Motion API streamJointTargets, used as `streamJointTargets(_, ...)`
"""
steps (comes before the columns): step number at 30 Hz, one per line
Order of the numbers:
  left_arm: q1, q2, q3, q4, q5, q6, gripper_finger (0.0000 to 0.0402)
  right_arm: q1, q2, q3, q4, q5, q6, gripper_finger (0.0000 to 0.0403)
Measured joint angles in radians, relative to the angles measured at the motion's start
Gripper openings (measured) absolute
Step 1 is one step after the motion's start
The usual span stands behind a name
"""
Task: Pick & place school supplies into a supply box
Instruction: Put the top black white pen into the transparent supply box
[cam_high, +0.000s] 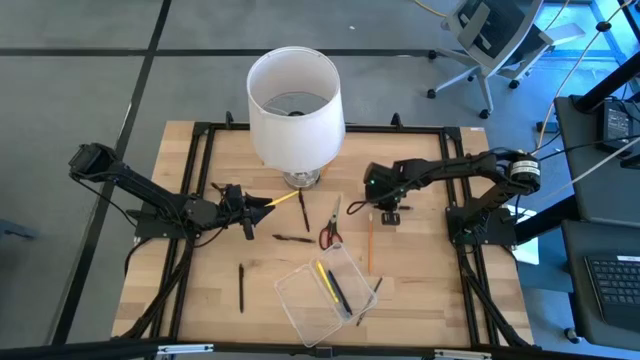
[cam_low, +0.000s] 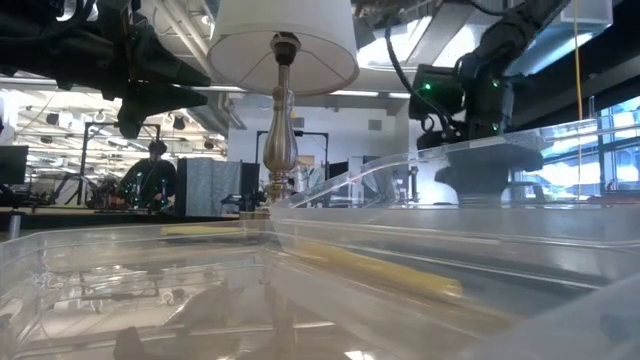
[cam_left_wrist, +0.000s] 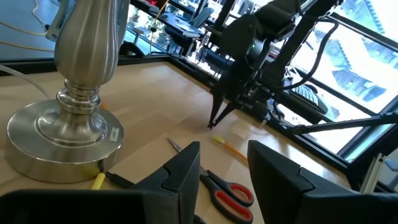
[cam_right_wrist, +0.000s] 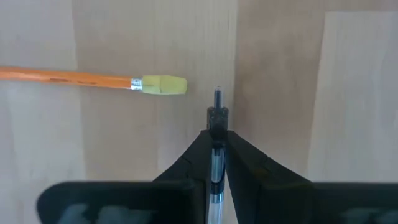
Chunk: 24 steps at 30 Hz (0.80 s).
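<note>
Two pens (cam_high: 333, 287) are seen in the supply box (cam_high: 326, 293). A pen (cam_right_wrist: 216, 163) is pinched by the right pincer (cam_right_wrist: 216, 140); the left pincer (cam_left_wrist: 222, 163) is spread. Scissors (cam_high: 330, 231) and pencils are left on the worktop (cam_high: 200, 290).

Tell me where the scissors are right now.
In the high view the scissors lie on the table's middle, just in front of the lamp base, between the two claws and behind the clear box.

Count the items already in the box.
2: a yellow pencil and a black pen, lying side by side inside the box. A brown pencil at its right edge seems to lie outside; the clear walls make that hard to tell.
</note>
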Motion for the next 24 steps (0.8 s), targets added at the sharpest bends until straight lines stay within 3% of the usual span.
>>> streamJointTargets(10,0.000,0.000,0.000,0.000,0.000,0.000,0.0127,0.000,-0.004,-0.051,0.098,-0.008,0.040,0.0048)
streamJointTargets(19,0.000,0.000,0.000,0.000,0.001,0.000,0.0127,0.000,-0.003,-0.119,0.166,-0.007,0.045,0.0111)
streamJointTargets(24,0.000,0.000,0.000,0.000,0.002,0.000,0.0127,0.001,-0.005,-0.118,0.112,0.007,0.047,0.0128)
